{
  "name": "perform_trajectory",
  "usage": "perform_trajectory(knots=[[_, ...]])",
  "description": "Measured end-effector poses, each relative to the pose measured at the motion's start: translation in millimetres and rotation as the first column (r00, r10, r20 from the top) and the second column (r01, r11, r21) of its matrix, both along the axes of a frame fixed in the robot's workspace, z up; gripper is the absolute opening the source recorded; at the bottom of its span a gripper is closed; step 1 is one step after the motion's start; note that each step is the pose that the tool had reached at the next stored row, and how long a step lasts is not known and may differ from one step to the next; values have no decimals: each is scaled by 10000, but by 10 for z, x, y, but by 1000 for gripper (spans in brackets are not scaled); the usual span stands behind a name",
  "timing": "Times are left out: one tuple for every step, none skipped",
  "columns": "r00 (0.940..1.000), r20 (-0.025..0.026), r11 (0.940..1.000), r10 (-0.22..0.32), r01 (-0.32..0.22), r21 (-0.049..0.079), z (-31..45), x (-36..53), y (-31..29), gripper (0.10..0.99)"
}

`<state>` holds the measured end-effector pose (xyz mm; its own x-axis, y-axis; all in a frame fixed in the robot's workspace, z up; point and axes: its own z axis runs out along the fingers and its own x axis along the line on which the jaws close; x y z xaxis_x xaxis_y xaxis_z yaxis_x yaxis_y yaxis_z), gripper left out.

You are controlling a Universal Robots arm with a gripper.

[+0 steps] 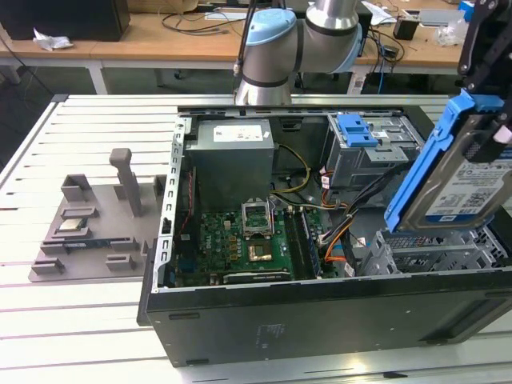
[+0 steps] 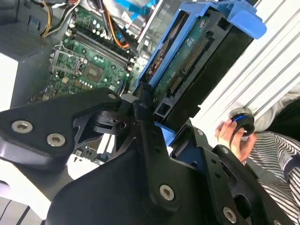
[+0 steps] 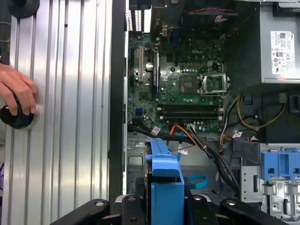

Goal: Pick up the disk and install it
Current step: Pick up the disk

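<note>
The disk (image 1: 468,180), a silver drive with a white-and-blue label in blue side rails, hangs tilted on edge at the exterior view's right. It is above the metal drive cage (image 1: 436,250) of the open computer case (image 1: 320,316). My gripper (image 1: 490,76) is shut on the disk's upper end. In the second wrist view the disk (image 2: 197,61) stands out from between the black fingers (image 2: 143,110), to the right of the motherboard (image 2: 89,70). In the first wrist view the disk's blue rail (image 3: 166,180) shows edge-on inside my gripper (image 3: 166,206).
A grey power supply box (image 1: 232,156) with a white sticker sits at the case's back. A blue bracket (image 1: 356,130) lies on the upper bay, and cables (image 1: 340,228) run past the cage. A grey fixture tray (image 1: 88,220) stands left of the case. A person's hand (image 3: 16,96) rests on a black knob.
</note>
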<state>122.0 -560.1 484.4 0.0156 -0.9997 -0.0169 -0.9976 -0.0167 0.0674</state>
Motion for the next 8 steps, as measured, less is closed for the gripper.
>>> perform_trajectory(knots=[[10000, -5, 10000, 0, 0, 0, -15, 26, 0, 369], [10000, -9, 10000, -2, 2, 1, -30, 50, 0, 369], [10000, -11, 10000, -1, 1, 0, -40, 63, 0, 369], [10000, -12, 10000, -1, 1, -2, -49, 74, 0, 369], [10000, -13, 10000, -3, 3, -3, -51, 76, 0, 369], [10000, -13, 10000, -2, 2, -2, -52, 77, 0, 369], [10000, -13, 10000, -1, 1, -2, -52, 77, 0, 369], [10000, -12, 10000, -1, 1, -1, -52, 77, 0, 369]])
